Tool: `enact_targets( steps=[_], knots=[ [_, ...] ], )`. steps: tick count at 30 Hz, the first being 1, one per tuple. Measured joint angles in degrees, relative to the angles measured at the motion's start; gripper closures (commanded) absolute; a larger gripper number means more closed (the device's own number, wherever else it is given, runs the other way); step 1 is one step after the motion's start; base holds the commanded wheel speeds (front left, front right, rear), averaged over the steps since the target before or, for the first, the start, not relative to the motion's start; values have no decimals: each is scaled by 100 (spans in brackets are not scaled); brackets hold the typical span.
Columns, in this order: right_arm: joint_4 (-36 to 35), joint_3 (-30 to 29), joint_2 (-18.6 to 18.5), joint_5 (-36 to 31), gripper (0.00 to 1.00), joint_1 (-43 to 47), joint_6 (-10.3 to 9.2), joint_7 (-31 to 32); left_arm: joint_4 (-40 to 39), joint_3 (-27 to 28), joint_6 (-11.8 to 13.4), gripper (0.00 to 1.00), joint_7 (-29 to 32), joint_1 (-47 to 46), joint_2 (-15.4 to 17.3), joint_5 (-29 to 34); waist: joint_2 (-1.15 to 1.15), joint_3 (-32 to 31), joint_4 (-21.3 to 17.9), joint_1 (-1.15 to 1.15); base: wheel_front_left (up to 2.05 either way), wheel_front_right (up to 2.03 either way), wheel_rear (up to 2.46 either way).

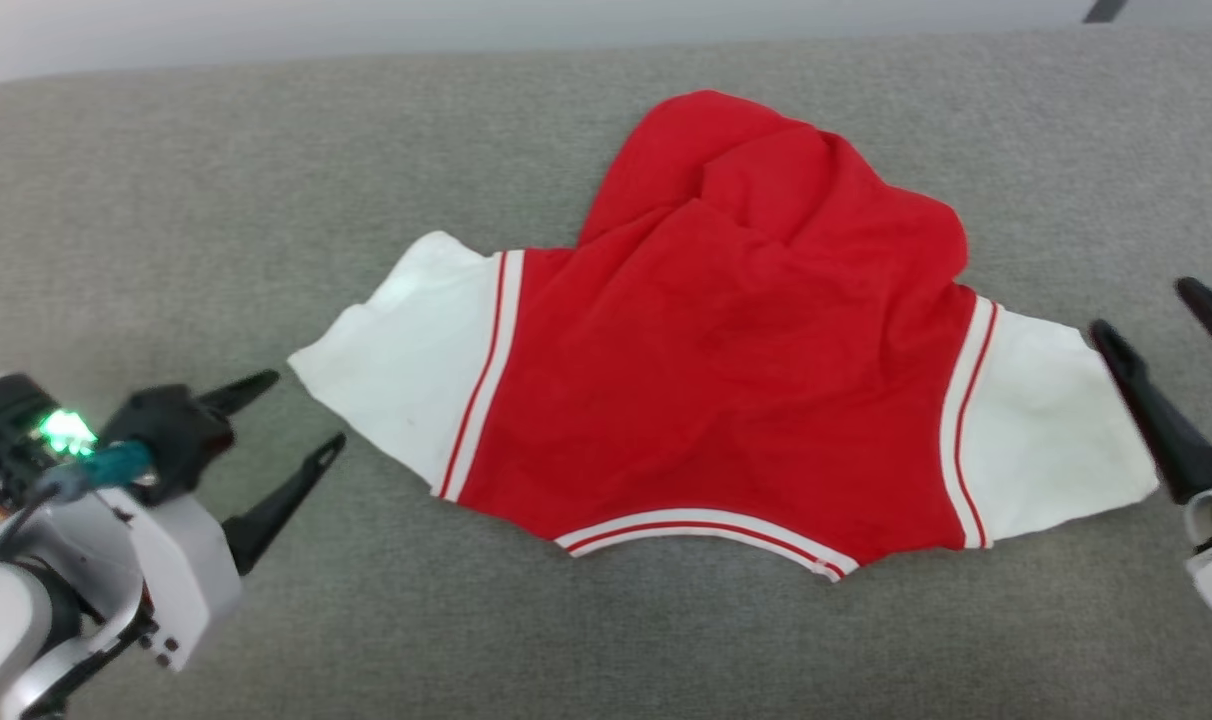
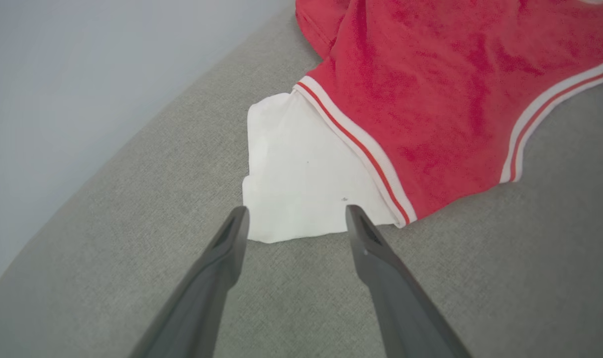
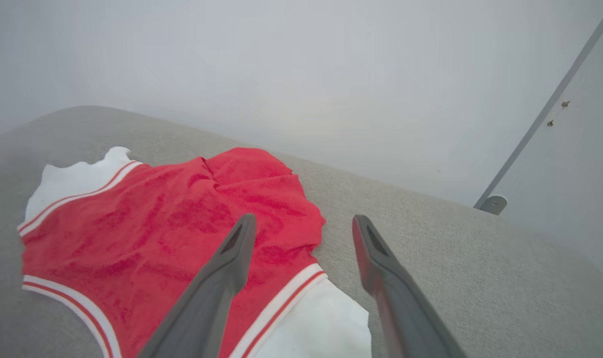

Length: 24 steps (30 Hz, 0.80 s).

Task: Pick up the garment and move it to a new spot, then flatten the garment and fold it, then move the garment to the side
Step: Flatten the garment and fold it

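Head view: soft red-and-white cloth garment (image 1: pixel 726 380) lies spread; left gripper (image 1: pixel 308 406) at nine o'clock, right gripper (image 1: pixel 1138 305) at three, both wide, empty.

A grey woven fabric surface (image 1: pixel 266 200) lies across the work area, even in weave (its far edge is rounded over). Behind it stands a plain pale wall (image 3: pixel 301 74). On that wall a thin grey strip (image 3: pixel 545 119) runs aslant, ending in a small round fitting (image 3: pixel 493 204) just above the surface's edge. Beside the strip sit two tiny dark marks (image 3: pixel 557 112), possibly screws.
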Motion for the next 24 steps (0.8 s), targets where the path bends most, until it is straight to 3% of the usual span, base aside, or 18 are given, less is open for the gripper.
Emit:
enact_targets(
  steps=[3, 5, 12, 16, 24],
  knots=[
    [-339, -53, 308, -147, 0, 53, 0, 151, -249, -1033, 0, 0, 334, -709, 632, -323, 0, 43, -99, 0, 0, 0, 0],
    [-433, -46, 438, -253, 0, 70, -1, 227, -314, -1775, 0, 0, 532, -1211, 859, -441, 0, 102, -146, 0, 0, 0, 0],
    [-435, 188, 630, -393, 0, -27, 0, 275, 141, -4002, 0, 0, 853, -3085, 879, -669, 0, 346, -343, 0, 0, 0, 0],
    [-353, 283, 661, -422, 0, -90, 0, 209, 388, -4303, 0, 0, 911, -3607, 797, -750, 0, 473, -471, 0, 0, 0, 0],
    [-194, 426, 631, -409, 0, -190, -1, 124, 142, -4274, 7, 0, 1460, -3279, 817, -510, 0, 624, -671, 0, 0, 0, 0]
  ],
)
